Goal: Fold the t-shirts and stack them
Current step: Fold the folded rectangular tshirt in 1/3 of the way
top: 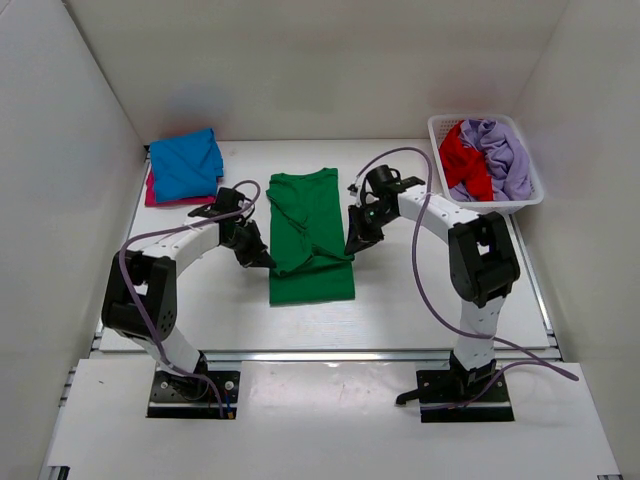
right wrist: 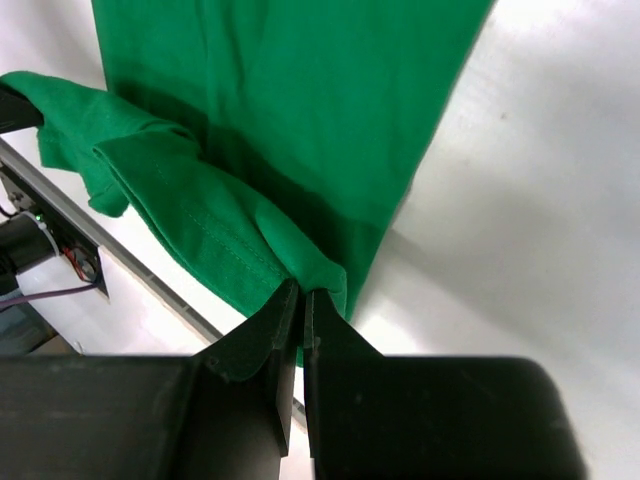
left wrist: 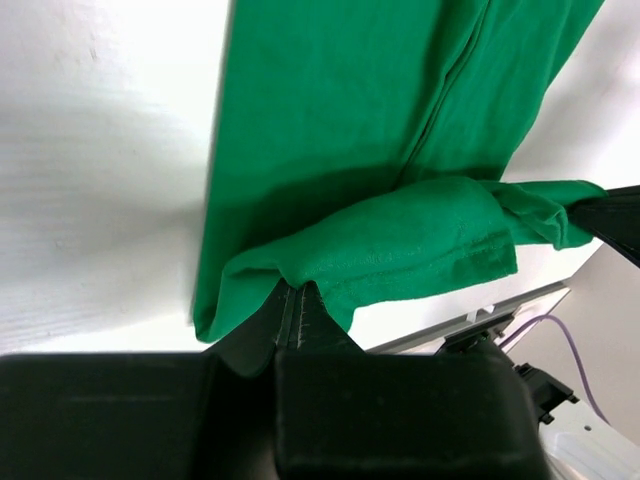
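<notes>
A bright green t-shirt [top: 310, 235] lies lengthwise in the middle of the table, folded into a narrow strip. My left gripper [top: 262, 258] is shut on its left edge, the cloth [left wrist: 400, 240] pinched at the fingertips and lifted in a fold. My right gripper [top: 353, 243] is shut on the right edge, where a green fold [right wrist: 200, 220] rises off the table. A folded blue t-shirt [top: 186, 163] rests on a magenta-pink one [top: 153, 192] at the back left. Red [top: 466, 160] and lilac [top: 500, 155] t-shirts lie crumpled in the basket.
The white lattice basket [top: 535, 185] stands at the back right corner. White walls close the table on the left, back and right. A metal rail [top: 330, 355] runs along the near edge, with both arm bases in front of it.
</notes>
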You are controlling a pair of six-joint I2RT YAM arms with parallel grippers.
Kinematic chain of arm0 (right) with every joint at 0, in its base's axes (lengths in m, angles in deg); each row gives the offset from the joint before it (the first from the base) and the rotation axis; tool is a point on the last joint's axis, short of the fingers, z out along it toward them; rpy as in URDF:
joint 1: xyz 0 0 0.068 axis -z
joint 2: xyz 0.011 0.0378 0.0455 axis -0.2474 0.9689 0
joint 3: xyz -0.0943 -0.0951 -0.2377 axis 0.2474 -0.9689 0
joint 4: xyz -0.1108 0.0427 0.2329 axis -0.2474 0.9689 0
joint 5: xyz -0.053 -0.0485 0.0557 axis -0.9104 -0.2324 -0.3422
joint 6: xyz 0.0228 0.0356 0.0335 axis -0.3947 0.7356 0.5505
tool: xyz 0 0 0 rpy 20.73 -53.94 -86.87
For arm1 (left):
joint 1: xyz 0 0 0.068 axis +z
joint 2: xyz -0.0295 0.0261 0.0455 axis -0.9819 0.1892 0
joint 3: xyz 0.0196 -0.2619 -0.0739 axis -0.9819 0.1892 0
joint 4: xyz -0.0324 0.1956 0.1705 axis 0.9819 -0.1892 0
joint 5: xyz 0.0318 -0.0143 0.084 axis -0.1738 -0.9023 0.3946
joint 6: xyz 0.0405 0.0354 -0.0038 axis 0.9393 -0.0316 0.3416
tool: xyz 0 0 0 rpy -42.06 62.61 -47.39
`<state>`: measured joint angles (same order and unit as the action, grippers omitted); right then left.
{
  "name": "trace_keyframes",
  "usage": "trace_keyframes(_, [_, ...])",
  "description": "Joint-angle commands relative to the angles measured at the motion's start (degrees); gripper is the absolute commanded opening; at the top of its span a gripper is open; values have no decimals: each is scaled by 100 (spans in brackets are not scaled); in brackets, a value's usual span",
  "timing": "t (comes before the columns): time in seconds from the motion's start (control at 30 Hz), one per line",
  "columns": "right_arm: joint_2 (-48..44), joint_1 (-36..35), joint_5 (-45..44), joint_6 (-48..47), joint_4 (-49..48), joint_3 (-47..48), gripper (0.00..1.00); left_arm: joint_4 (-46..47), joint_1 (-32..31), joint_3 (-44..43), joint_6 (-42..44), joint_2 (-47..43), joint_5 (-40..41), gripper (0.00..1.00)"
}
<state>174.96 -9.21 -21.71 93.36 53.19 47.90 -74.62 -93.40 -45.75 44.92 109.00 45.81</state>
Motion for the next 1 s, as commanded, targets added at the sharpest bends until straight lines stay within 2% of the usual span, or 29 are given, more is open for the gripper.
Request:
trace_keyframes(0.0, [112,94,53,-185,65,337,0,121,95,-247,90,23,-74,0])
trace_keyframes(0.6, [613,217,71,-326,39,741,0,462,209,-467,37,550,-48,1])
trace_keyframes(0.7, [613,261,97,-273,3,785,6,515,200,-572,2,639,-101,11])
trace_keyframes(0.73, [596,279,89,-291,-75,750,11,498,191,-616,-24,674,-66,11])
trace_keyframes(0.8, [613,340,176,-212,-163,759,15,665,209,-643,-103,683,-135,22])
trace_keyframes(0.87, [570,375,255,-106,-303,750,17,884,261,-651,-208,727,-232,25])
trace_keyframes(0.97, [587,463,431,60,-531,768,26,1007,366,-826,-349,858,-338,30])
